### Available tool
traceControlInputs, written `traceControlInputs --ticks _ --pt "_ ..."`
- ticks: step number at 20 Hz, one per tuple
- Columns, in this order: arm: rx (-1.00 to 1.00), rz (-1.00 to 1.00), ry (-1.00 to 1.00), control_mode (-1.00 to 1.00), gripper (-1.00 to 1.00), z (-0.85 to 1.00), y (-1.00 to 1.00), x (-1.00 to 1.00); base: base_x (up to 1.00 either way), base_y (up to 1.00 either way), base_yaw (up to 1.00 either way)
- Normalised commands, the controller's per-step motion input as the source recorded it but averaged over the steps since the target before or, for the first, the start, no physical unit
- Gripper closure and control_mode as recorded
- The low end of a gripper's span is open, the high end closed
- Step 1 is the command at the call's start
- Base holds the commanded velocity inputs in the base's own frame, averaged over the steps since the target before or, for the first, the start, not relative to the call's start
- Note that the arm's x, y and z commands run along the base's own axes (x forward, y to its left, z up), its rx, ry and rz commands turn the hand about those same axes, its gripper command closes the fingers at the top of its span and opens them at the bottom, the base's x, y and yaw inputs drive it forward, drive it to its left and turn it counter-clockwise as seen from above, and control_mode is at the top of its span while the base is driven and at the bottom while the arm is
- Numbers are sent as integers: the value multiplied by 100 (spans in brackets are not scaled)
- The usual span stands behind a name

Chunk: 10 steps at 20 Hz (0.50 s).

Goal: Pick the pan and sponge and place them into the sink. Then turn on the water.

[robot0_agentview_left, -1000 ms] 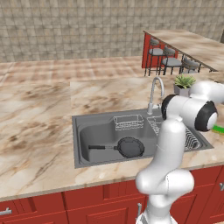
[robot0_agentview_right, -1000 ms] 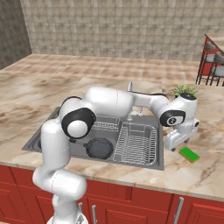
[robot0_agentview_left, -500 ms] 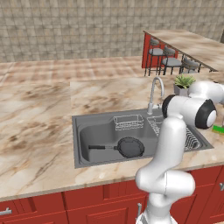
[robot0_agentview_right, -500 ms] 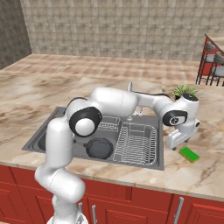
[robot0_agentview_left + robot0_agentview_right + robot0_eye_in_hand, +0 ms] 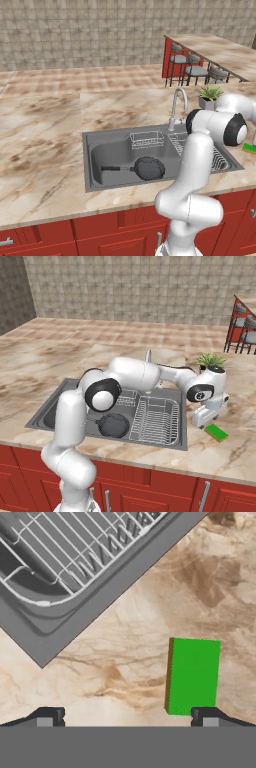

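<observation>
bright green sponge (image 5: pixel 193 676) with a brownish edge, on beige-brown marbled counter (image 5: pixel 130 657). dark grey sink (image 5: pixel 107 152), black pan (image 5: pixel 148 168), red cabinets (image 5: pixel 100 240).

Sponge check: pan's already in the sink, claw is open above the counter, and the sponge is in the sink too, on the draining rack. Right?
Not quite. The sponge lies on the marble counter right of the sink, outside its rim, as the hand view shows. The rest holds: the pan is in the basin and the open claw hangs over the counter beside the sponge.
</observation>
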Motion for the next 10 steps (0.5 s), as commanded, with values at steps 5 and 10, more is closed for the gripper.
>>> traceControlInputs --ticks 5,10 --pt "-3 0 3 -100 -100 -24 -11 10 0 0 0" --pt "0 0 3 -100 -100 -20 -14 12 0 0 0"
